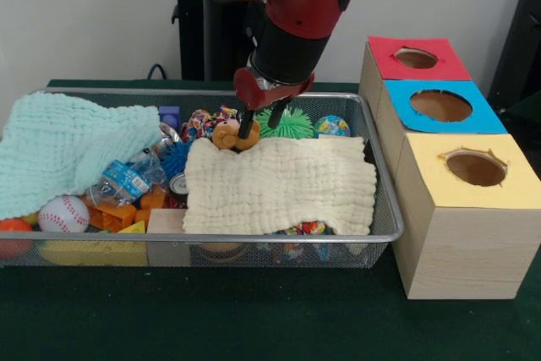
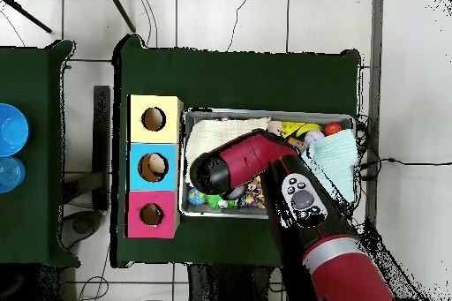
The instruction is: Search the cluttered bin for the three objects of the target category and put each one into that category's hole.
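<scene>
The gripper [image 1: 248, 130] reaches down into the wire bin [image 1: 385, 209], its dark fingers open at a small tan and orange stuffed toy [image 1: 228, 134] at the back edge of the cream cloth [image 1: 279, 185]. The toy sits under one fingertip, so this looks like a pick in progress, perhaps of one target item, though the category cannot be told from the pictures.

Just behind the gripper lies a spiky green ball [image 1: 292, 123], with a patterned ball [image 1: 332, 127] further to that side. The mint cloth [image 1: 63, 150] is heaped well off to the other side, above a baseball [image 1: 62, 214] and orange blocks [image 1: 118, 212].

The three boxes stand outside the bin past the patterned ball: red [image 1: 418, 58], blue [image 1: 439, 106] and yellow [image 1: 476, 168] tops, each with a round hole.

Both cloths cover much of the bin, so whatever lies beneath them is hidden. In the overhead view the arm [image 2: 291, 183] covers the gripper and toy entirely.
</scene>
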Available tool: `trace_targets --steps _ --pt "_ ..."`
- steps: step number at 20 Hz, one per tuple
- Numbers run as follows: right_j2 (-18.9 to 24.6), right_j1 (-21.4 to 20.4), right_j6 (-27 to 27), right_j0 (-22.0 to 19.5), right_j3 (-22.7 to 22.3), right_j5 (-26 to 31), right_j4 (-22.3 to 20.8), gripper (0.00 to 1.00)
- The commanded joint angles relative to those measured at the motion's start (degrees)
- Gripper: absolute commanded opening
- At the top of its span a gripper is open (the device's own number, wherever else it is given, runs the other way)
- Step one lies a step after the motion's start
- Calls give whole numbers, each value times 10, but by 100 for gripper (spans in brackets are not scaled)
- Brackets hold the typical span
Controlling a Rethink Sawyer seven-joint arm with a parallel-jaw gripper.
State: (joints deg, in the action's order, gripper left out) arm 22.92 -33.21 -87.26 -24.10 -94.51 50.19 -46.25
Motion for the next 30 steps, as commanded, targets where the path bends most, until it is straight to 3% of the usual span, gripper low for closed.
trace_targets --steps 1,13,14,30 --pt "-29 36 56 -8 31 -9 -69 100" --pt "-48 47 64 3 34 42 -80 100" --pt "-50 47 64 5 31 42 -76 0" --pt "-44 38 62 -2 15 29 -55 0"
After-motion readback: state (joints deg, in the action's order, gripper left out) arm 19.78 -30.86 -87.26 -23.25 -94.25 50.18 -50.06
